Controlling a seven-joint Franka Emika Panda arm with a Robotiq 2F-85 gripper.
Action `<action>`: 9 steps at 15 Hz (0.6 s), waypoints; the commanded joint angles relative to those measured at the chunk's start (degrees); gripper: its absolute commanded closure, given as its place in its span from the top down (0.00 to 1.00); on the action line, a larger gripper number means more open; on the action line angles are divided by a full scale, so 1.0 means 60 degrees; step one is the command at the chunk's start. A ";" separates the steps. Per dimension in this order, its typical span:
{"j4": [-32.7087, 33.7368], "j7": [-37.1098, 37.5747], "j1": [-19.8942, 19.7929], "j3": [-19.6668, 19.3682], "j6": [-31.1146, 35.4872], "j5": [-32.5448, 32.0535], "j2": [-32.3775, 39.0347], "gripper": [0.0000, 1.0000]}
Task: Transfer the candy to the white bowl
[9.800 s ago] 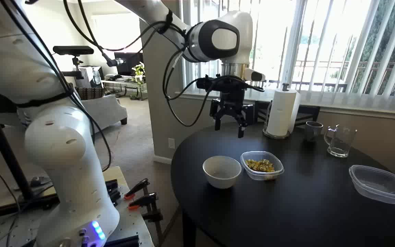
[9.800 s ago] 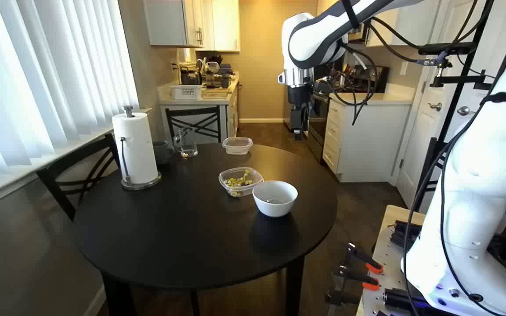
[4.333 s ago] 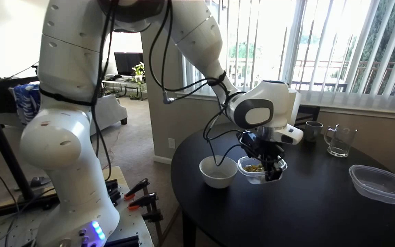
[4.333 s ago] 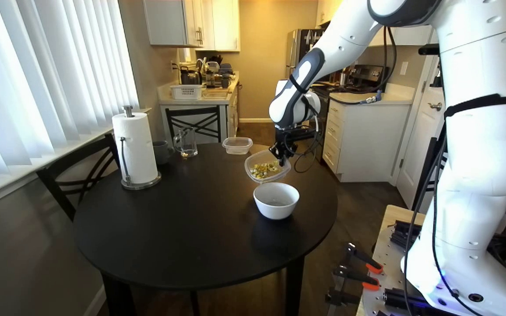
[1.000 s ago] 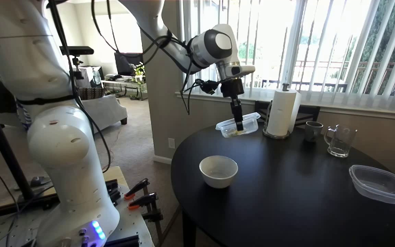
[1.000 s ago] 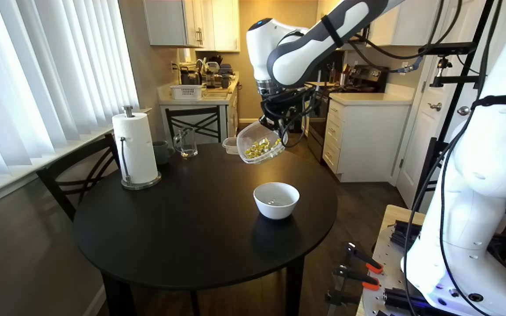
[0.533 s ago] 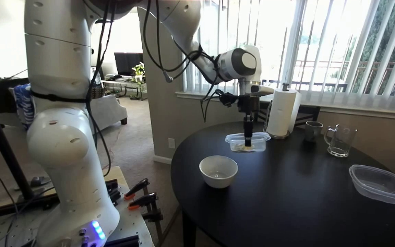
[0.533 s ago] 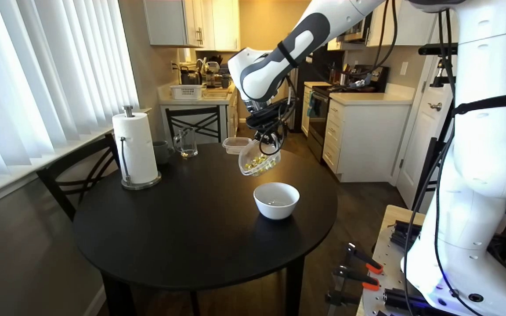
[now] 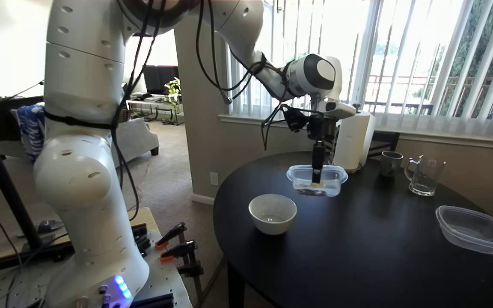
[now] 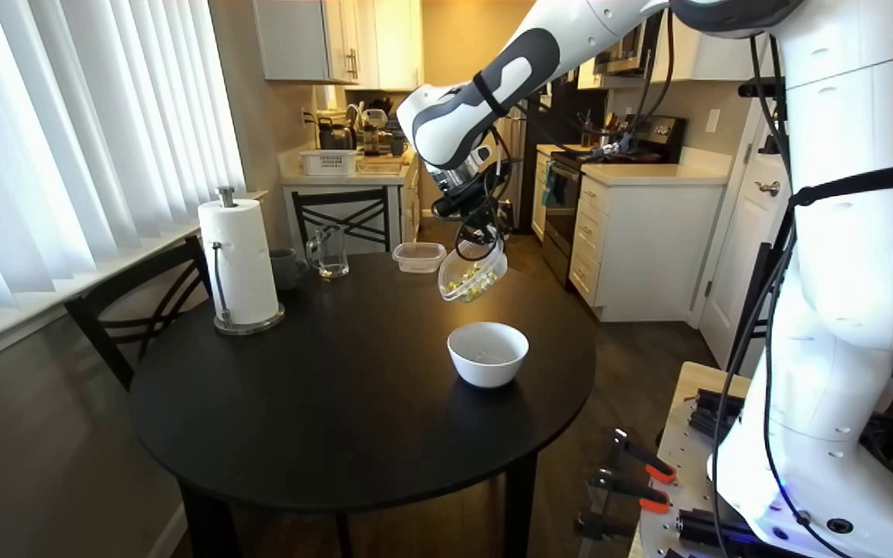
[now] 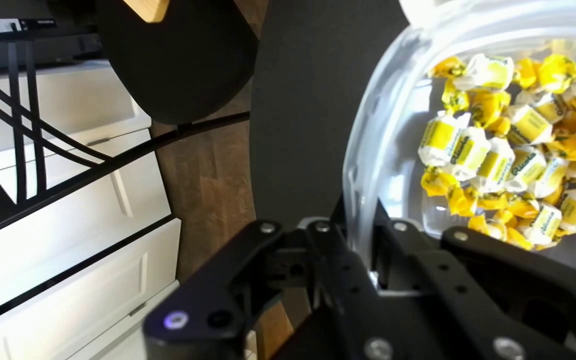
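Candy, wrapped in yellow and white, heaped in the clear container, up off the table, tilted, near the white bowl but seemingly not yet over it. No candy visible in the bowl. Held in the gripper, closed on one wall of the container with the rim pinched in between. For a clean pour, first bring the lip over the bowl's middle and fairly low, then tip gradually, for a slide rather than one tumbling lump. Thin-looking wall, probably prone to flex: avoid jerks.
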 commanded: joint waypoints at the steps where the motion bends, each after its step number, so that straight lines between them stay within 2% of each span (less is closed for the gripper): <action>1: 0.0192 -0.0210 0.0044 0.0014 -0.0125 0.0137 0.0120 0.01; 9: 0.0062 -0.0019 0.0100 -0.0033 -0.0021 0.0016 0.0157 0.05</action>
